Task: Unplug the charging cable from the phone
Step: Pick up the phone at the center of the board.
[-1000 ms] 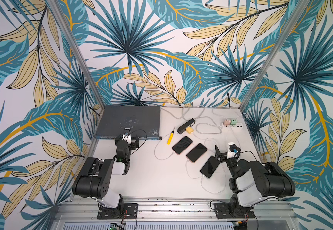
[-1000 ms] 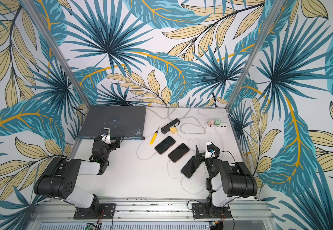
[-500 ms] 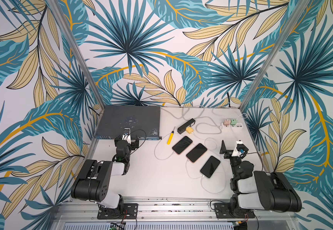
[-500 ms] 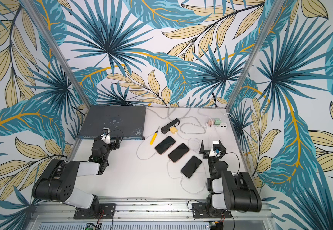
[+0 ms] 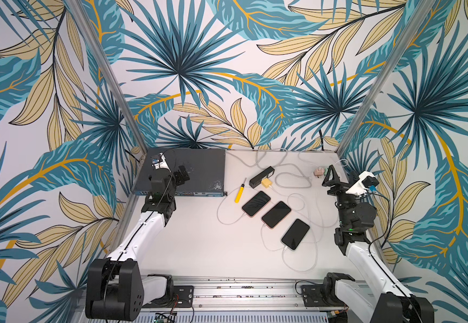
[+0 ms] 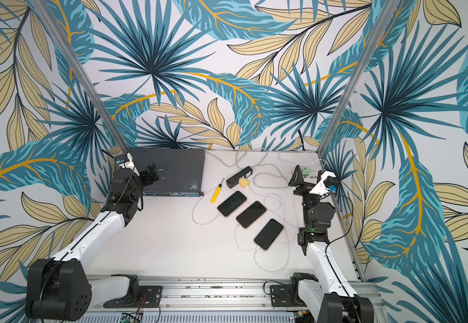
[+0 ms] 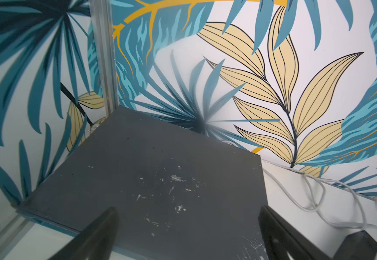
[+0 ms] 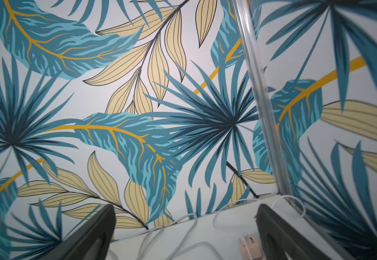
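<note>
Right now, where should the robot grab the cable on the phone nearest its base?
Likely the white plug at that phone's near end, not the slack cord. Come from above, pinching across its sides: it lies flat, aligned with the phone.

Row of phones (image 5: 276,214) right of screwdriver (image 5: 240,190), power strip (image 5: 261,173) behind, flat box (image 5: 196,167) far left.

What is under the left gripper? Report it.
The left gripper hangs open above a dark flat box, whose scuffed top shows between the fingers. Anything beneath that box is covered.

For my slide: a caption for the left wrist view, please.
Open left gripper over a scratched grey box, white cables beside.
</note>
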Robot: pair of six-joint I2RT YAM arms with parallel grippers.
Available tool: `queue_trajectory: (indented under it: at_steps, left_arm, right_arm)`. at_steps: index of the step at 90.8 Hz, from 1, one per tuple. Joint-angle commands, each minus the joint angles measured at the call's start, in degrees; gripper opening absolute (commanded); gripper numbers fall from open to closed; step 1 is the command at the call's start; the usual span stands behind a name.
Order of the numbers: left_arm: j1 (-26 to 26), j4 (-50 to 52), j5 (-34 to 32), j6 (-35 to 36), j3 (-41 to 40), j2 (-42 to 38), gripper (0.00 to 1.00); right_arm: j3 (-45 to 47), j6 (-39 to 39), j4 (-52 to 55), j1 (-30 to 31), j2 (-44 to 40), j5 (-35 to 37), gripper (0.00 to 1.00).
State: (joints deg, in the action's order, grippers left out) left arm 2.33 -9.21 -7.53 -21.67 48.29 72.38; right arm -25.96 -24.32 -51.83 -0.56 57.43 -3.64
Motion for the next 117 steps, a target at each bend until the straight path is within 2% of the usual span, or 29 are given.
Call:
queue_trajectory:
  at_steps: [1, 6, 16, 28, 35, 42, 51, 65, 77, 85, 96, 117]
  left_arm:
    - [-0.3, 8.9, 10.0, -6.7, 2.6, 2.0, 1.0]
    - [0.5, 12.9, 11.4, -6.3, 5.5, 3.4, 1.0]
    - [5.4, 22.0, 9.0, -1.5, 11.3, 5.6, 1.0]
    - [10.4, 24.0, 10.2, -0.4, 12.2, 7.3, 1.0]
    - [13.5, 24.4, 10.6, -0.3, 12.4, 8.6, 1.0]
    - [17.3, 24.9, 9.6, 0.9, 13.7, 10.3, 1.0]
    - [21.5, 28.3, 7.3, 3.0, 16.7, 12.9, 1.0]
    - [24.9, 30.6, 8.2, 4.2, 21.0, 17.3, 1.0]
    - [26.5, 30.0, 10.7, 4.0, 22.5, 20.0, 1.0]
    - [27.7, 29.5, 12.2, 4.0, 23.1, 20.9, 1.0]
    - [30.1, 30.5, 12.1, 5.6, 24.7, 22.2, 1.0]
    - [33.0, 32.5, 11.5, 7.1, 24.6, 22.4, 1.0]
  right_arm:
    - [-5.6, -11.9, 8.8, -2.0, 5.4, -13.9, 1.0]
    - [-9.2, -11.6, 14.4, -1.8, 8.2, -16.3, 0.99]
    - [-15.0, -10.5, 27.4, -1.4, 11.5, -15.1, 1.0]
    - [-22.8, -8.2, 42.9, 1.7, 16.1, -14.6, 1.0]
    - [-28.0, -5.1, 51.9, 5.0, 19.0, -10.3, 1.0]
    - [-31.2, -5.8, 58.4, 6.6, 21.5, -7.7, 1.0]
    - [-31.9, -6.9, 64.0, 8.1, 22.3, -3.3, 1.0]
    - [-29.2, -8.2, 68.8, 13.4, 20.0, 7.2, 1.0]
    - [-23.1, -5.3, 62.9, 21.5, 12.9, 17.6, 1.0]
    - [-20.6, -8.2, 62.2, 21.9, 9.1, 17.3, 1.0]
    - [-26.2, -13.1, 74.4, 21.9, 14.3, 16.9, 1.0]
    - [-23.7, -22.6, 82.5, 21.8, 16.5, 10.2, 1.0]
